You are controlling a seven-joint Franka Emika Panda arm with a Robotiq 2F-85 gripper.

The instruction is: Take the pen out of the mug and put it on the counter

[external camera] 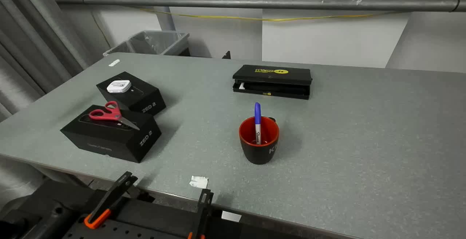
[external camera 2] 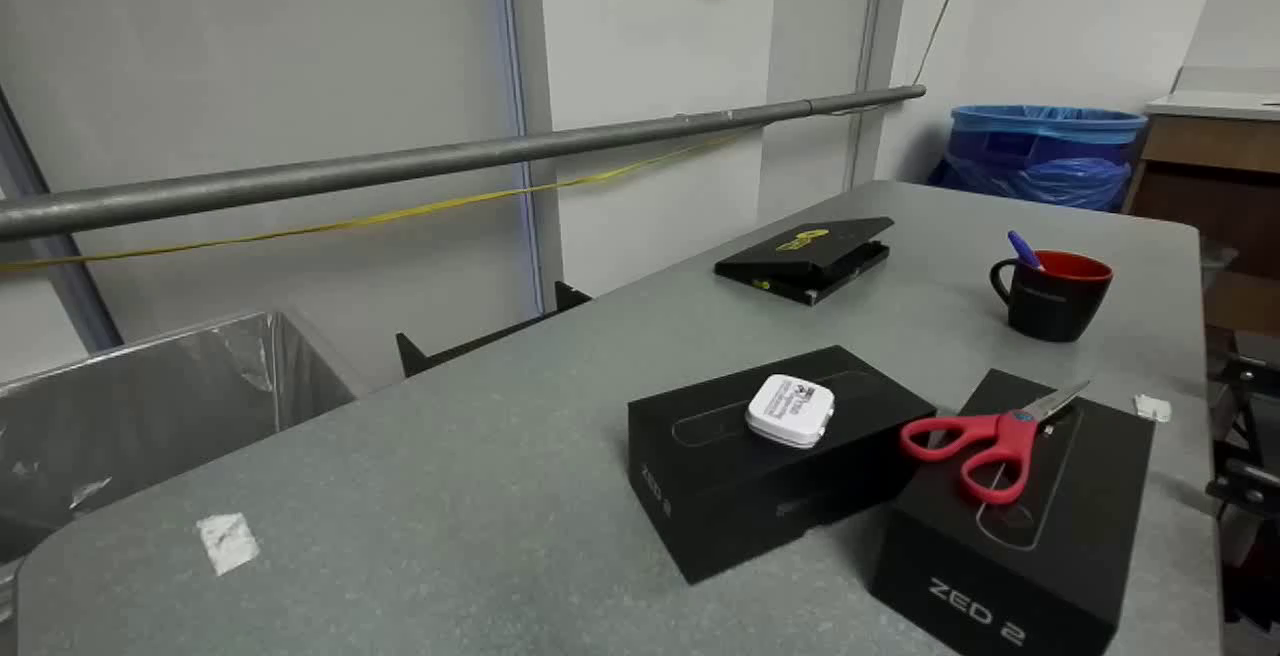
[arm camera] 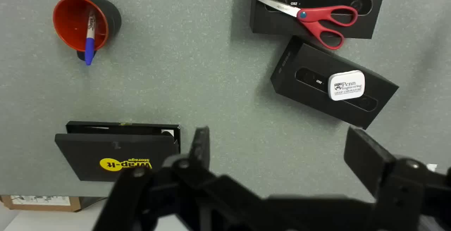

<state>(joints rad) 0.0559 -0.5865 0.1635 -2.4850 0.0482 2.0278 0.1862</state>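
in an exterior view the mug (external camera: 259, 154) stands upright on the counter (external camera: 349, 148), with the pen (external camera: 257, 122) tilted inside it, pale end down and blue cap above the rim. a black case (external camera: 272, 78) sits beyond the mug; a box (external camera: 109, 136) bearing scissors (external camera: 113, 114) is well to the mug's left.

in an exterior view the pen (external camera 2: 1023, 250) leans toward the mug's handle (external camera 2: 996, 281), its cap slanting out over the rim; the black case lies left of the mug there, the scissors nearer than the mug.

in the wrist view the gripper (arm camera: 277, 139) shows at the bottom, its fingers (arm camera: 366, 160) spread wide and pinching nothing. it is well apart from the mug, toward the mug's lower right, so the pen would have to be reached up and to the left. the pen's long axis runs roughly top to bottom, cap end lower, over the handle. the coming move seems to turn on that line: the fingers, set side by side, would close across the pen, so little turning looks needed. neither exterior view shows the gripper, but it is well higher than the mug's rim.
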